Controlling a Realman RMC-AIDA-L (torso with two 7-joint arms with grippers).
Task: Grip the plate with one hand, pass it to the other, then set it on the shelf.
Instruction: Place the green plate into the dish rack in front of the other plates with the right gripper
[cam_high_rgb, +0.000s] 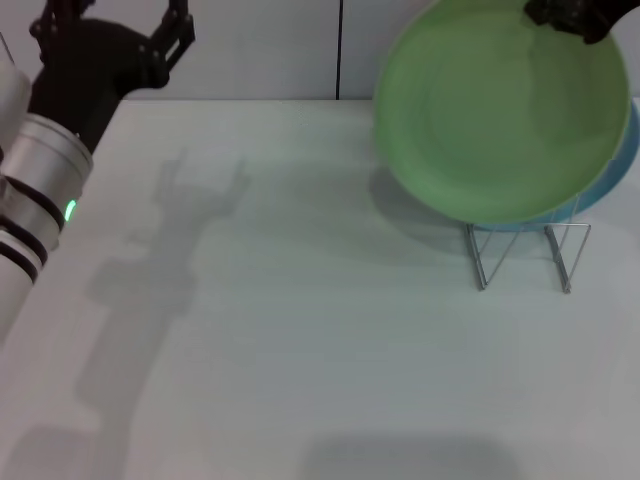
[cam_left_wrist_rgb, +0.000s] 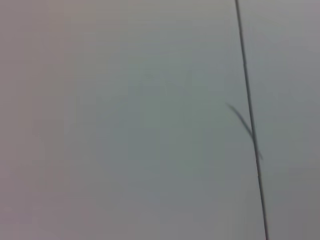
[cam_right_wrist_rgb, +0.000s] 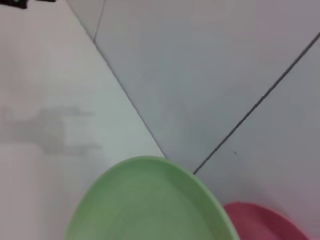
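The light green plate (cam_high_rgb: 500, 110) stands nearly upright at the far right, its face towards me and its lower rim just above the wire shelf (cam_high_rgb: 520, 255). My right gripper (cam_high_rgb: 572, 18) is shut on the plate's upper rim at the top edge of the head view. The right wrist view shows the plate (cam_right_wrist_rgb: 150, 205) from above its rim. My left gripper (cam_high_rgb: 115, 20) hangs open and empty over the table's far left corner, well away from the plate. Only a bare wall shows in the left wrist view.
A sky-blue plate (cam_high_rgb: 622, 165) stands in the shelf behind the green one. A pink plate (cam_right_wrist_rgb: 265, 222) shows past the green rim in the right wrist view. The white table (cam_high_rgb: 300, 330) spreads in front, with a panelled wall (cam_high_rgb: 260, 45) behind it.
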